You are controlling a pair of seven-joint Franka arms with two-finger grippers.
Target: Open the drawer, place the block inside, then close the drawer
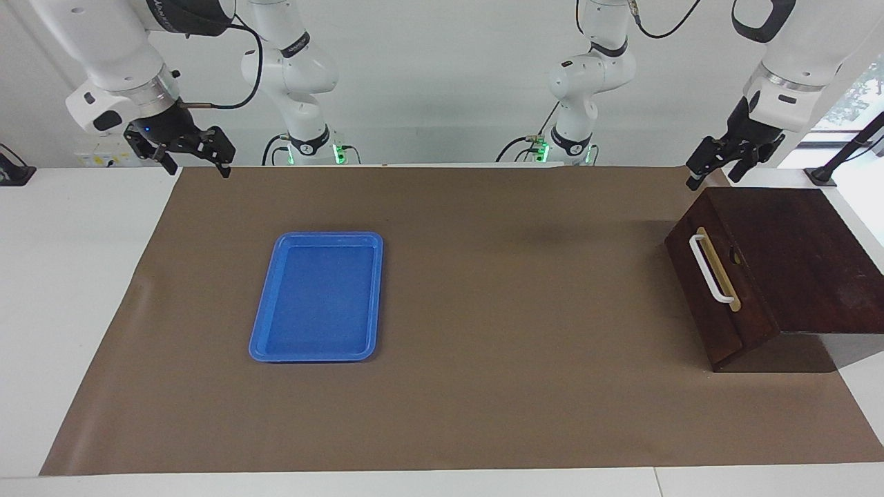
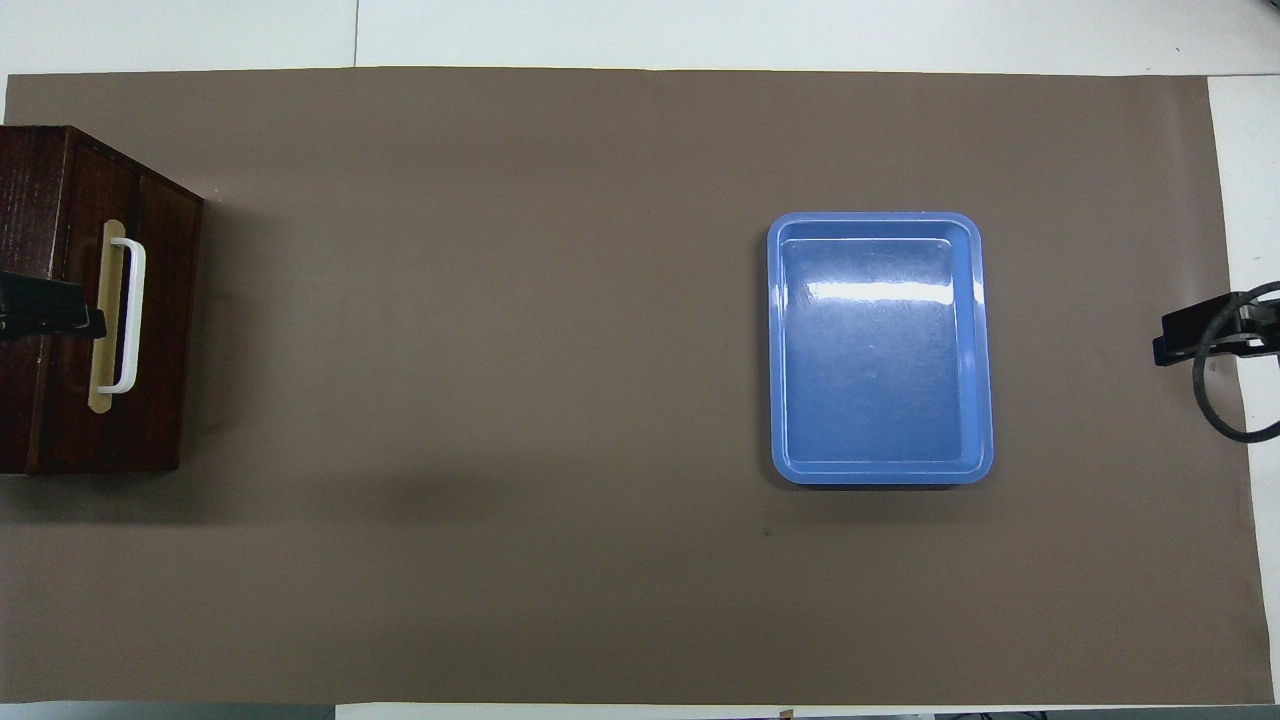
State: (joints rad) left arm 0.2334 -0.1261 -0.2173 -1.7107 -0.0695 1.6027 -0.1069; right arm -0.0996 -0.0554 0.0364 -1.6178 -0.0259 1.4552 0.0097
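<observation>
The left gripper [image 1: 715, 166] is hanging open and empty, just above the drawer [image 1: 718, 290], whose handle [image 1: 711, 269] is lying below it, long axis crosswise; the block is showing nowhere; the right gripper [image 1: 190, 152], open, is waiting.

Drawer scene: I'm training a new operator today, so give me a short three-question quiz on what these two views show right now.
1. True or false: the drawer is pulled out.
2. What lies in the blue tray? A) a yellow cube B) nothing C) a cup
3. Which gripper hangs above the wooden box?

Key:
1. False; its front sits flush, the white handle untouched.
2. B.
3. The left gripper, open and holding nothing; the right gripper waits, open, over the table at its own end.
</observation>
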